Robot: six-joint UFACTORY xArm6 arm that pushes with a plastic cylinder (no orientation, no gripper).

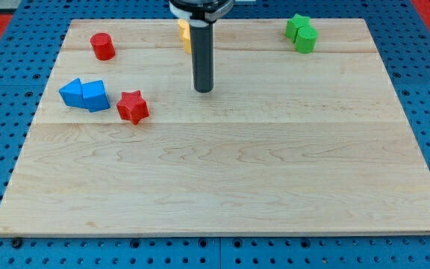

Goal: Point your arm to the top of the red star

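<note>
The red star (133, 107) lies on the wooden board (222, 172) at the view's left, just right of a blue block (85, 95). My tip (204, 90) rests on the board to the right of the star and slightly above it, about a hand's width away, touching no block.
A red cylinder (102, 46) stands at the upper left. A yellow block (185, 35) sits at the top, partly hidden behind the rod. A green block (301, 33) sits at the upper right. A blue pegboard (6, 142) surrounds the board.
</note>
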